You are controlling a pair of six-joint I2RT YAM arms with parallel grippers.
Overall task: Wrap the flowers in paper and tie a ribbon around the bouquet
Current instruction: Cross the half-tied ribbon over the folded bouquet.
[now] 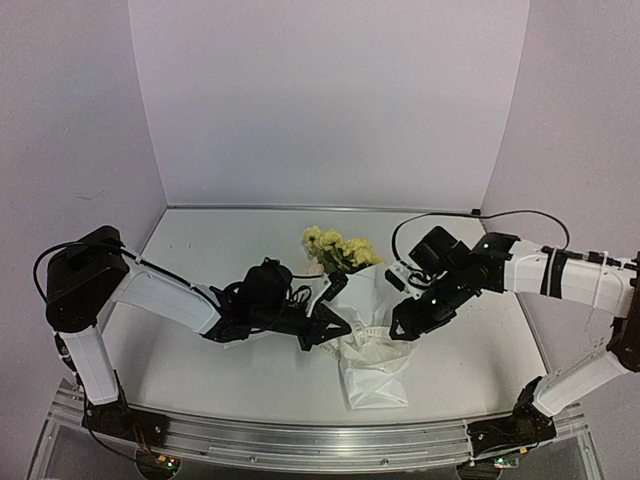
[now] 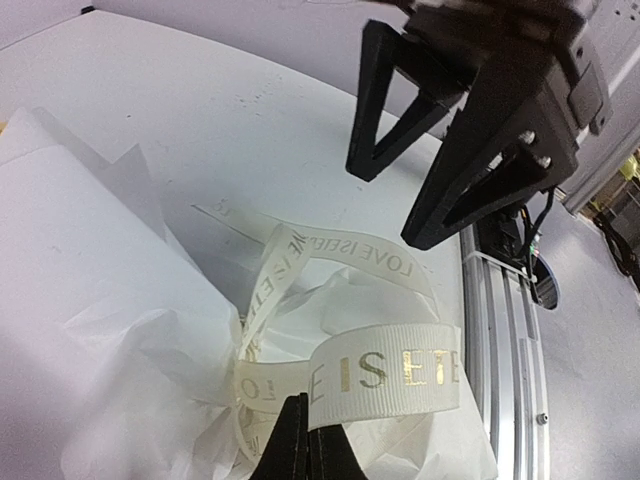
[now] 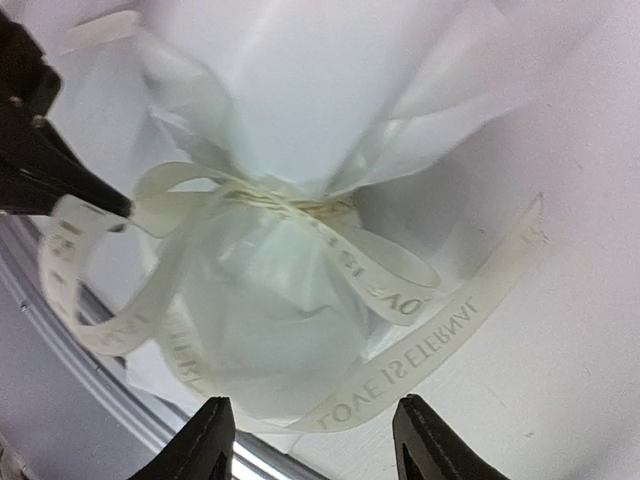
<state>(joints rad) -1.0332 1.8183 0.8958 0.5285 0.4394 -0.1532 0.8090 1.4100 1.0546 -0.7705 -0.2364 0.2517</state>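
The bouquet lies mid-table: yellow flowers (image 1: 340, 250) stick out of the far end of a white paper (image 1: 375, 375) cone. A cream ribbon (image 3: 400, 370) with gold lettering is knotted round the paper's waist, with loops and a loose tail. My left gripper (image 2: 305, 445) is shut on one ribbon (image 2: 385, 370) loop, just left of the bouquet (image 1: 362, 300). My right gripper (image 3: 315, 440) hangs open over the ribbon tail and the paper (image 3: 290, 90), with nothing between its fingers (image 3: 210, 445). In the top view the left gripper (image 1: 348, 328) and the right gripper (image 1: 398, 328) flank the knot.
The white table (image 1: 200, 250) is walled by pale panels at the back and both sides. An aluminium rail (image 1: 300, 435) runs along the near edge, close in front of the bouquet's stem end; it also shows as the rail (image 2: 500, 330) in the left wrist view.
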